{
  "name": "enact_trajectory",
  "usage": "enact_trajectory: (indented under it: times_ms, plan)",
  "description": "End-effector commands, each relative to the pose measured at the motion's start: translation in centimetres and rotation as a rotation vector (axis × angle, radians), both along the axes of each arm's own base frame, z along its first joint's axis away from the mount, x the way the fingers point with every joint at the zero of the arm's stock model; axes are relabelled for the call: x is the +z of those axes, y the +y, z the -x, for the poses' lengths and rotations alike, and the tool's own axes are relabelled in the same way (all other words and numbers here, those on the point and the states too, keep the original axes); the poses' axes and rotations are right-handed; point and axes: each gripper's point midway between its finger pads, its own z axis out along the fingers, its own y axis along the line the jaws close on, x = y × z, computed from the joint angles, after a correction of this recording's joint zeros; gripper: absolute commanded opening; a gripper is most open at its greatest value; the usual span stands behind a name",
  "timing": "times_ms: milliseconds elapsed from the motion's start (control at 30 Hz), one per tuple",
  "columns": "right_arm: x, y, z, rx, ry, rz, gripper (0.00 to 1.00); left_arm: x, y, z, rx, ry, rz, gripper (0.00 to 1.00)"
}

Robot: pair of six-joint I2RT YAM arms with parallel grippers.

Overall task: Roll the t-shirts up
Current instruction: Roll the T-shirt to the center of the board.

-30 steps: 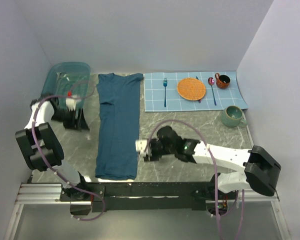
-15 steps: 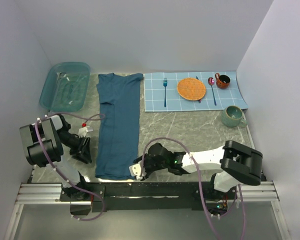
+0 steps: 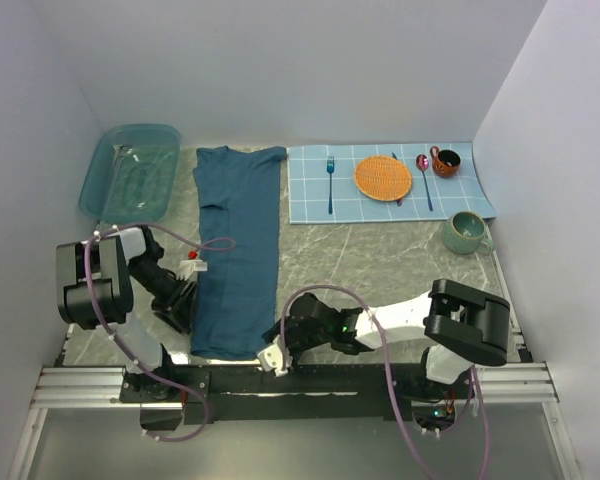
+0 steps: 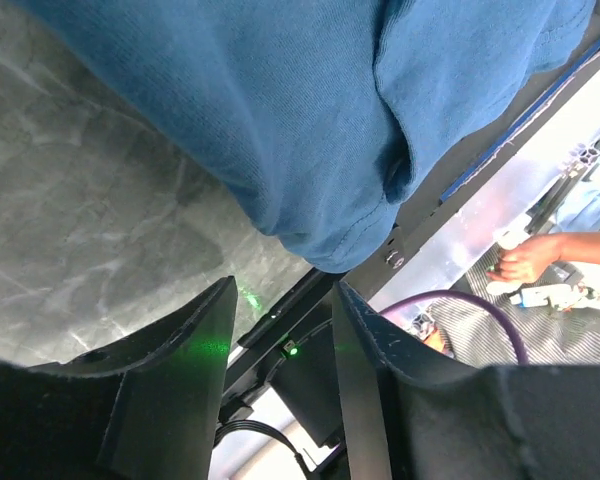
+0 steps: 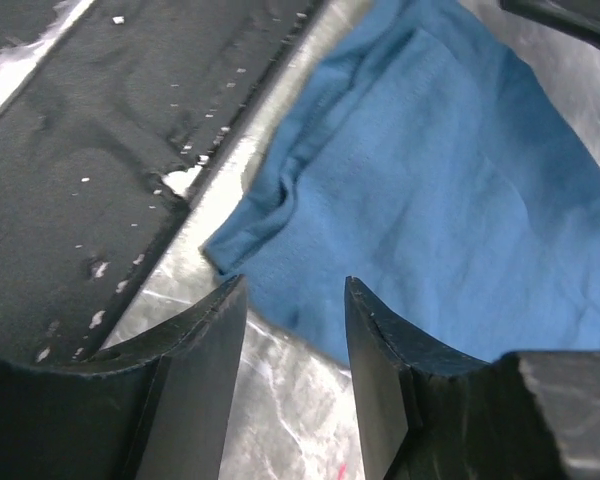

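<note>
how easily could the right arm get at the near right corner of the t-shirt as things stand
Probably easily: the right tool is open and poised at that corner of the t-shirt, with the cloth straight ahead and nothing in between.

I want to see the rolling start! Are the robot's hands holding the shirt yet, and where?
Nothing is held. The left gripper and right gripper stand open at the near hem corners of the t-shirt.

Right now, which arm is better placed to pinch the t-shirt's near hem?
Right, probably: the right pincer, open, sits at the near corner of the t-shirt; the left pincer flanks its side edge.
</note>
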Motion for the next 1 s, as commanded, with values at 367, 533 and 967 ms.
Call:
enact_trajectory:
  times_ms: [367, 533, 967]
  plan:
    - [-1.3, -0.3, 2.7, 0.193, 0.002, 0.049, 0.49, 1.3, -1.1, 1.4, 0.025, 0.059, 0.01, 0.59]
    - [-2.1, 0.0, 2.8, 0.186, 0.023, 0.062, 0.46, 1.3, -1.6, 1.7, -0.009, 0.08, -0.001, 0.67]
    - [-1.4, 0.3, 1.5, 0.098, 0.042, 0.039, 0.06, 1.6, -1.9, 1.5, -0.046, 0.043, 0.017, 0.59]
